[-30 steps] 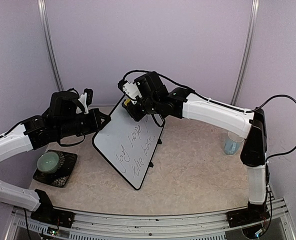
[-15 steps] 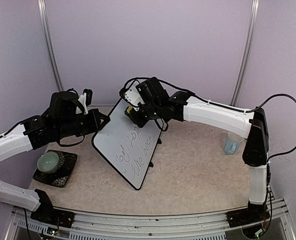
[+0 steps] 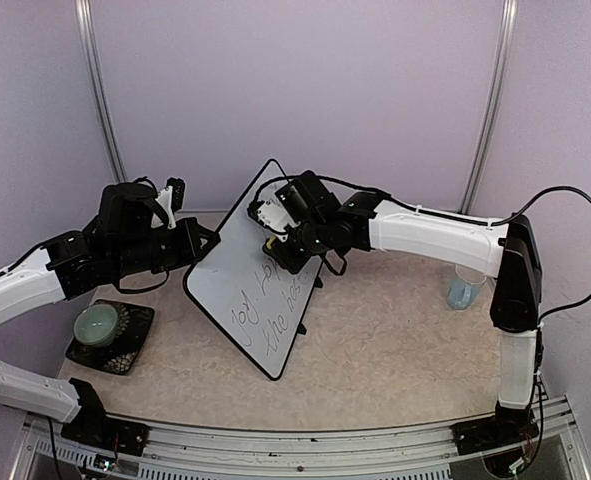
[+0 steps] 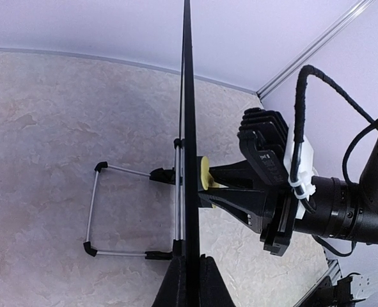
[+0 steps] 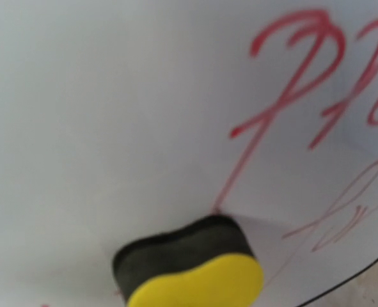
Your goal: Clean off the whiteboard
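Observation:
The whiteboard (image 3: 233, 285) stands tilted at the table's middle, with handwriting on its lower half. My left gripper (image 3: 201, 246) is shut on its left edge. In the left wrist view the whiteboard (image 4: 187, 96) shows edge-on as a black line, with the left gripper (image 4: 188, 274) clamped on it at the bottom. My right gripper (image 3: 278, 238) is shut on a yellow and black eraser (image 4: 204, 176) and presses it flat against the board's face. In the right wrist view the eraser (image 5: 192, 272) sits at the foot of a red stroke on the whiteboard (image 5: 112, 96); its fingers are out of frame.
A wire stand (image 4: 132, 211) sticks out behind the board onto the tabletop. A pale green bowl (image 3: 98, 322) rests on a black mat at the left. A clear cup (image 3: 463, 290) stands at the right, beside the right arm. Purple walls close the back.
My right gripper has slid the eraser down and to the right from the board's top corner toward the writing. The top corner now shows. The left arm and board have not moved.

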